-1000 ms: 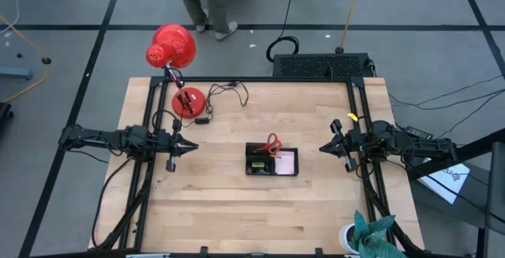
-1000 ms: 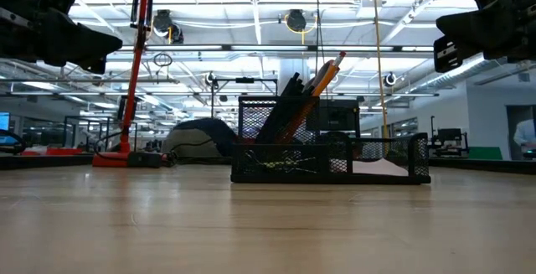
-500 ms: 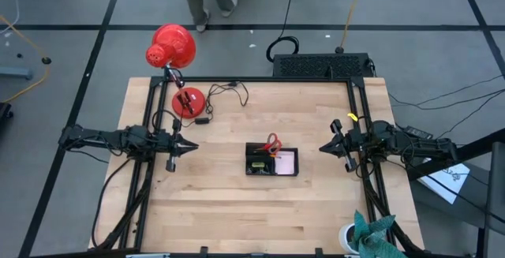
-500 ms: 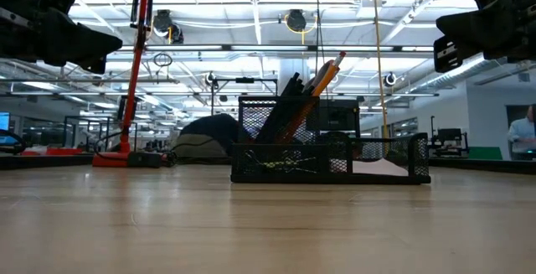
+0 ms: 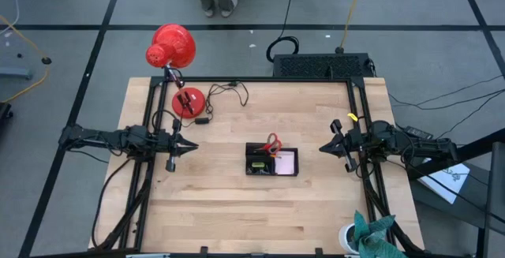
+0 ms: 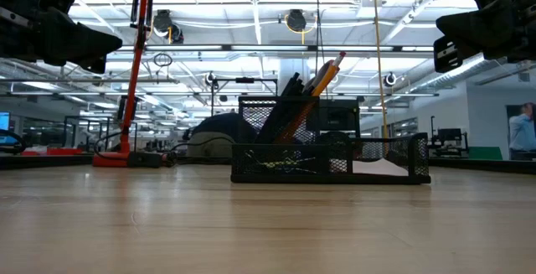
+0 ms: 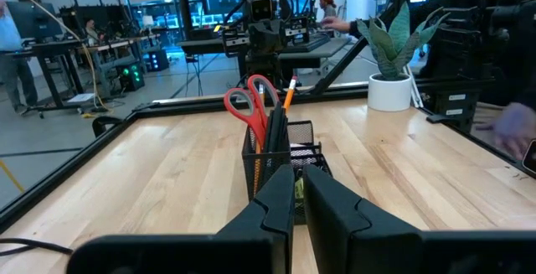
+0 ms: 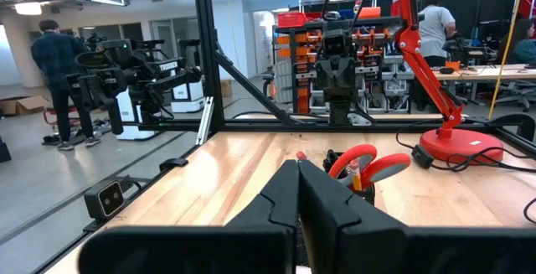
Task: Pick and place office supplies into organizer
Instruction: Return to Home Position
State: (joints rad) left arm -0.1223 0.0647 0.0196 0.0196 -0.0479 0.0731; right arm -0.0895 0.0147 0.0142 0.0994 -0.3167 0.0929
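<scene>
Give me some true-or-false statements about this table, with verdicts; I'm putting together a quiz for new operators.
1. The red-handled scissors stand in the organizer. True.
2. The left pincer holds a pen. False: it holds nothing.
3. The red desk lamp stands on the right arm's side. False: it stands on the left arm's side.
4. The right pincer hangs apart from the organizer. True.
5. The pink sticky-note pad lies outside the organizer. False: it lies in one of its compartments.
</scene>
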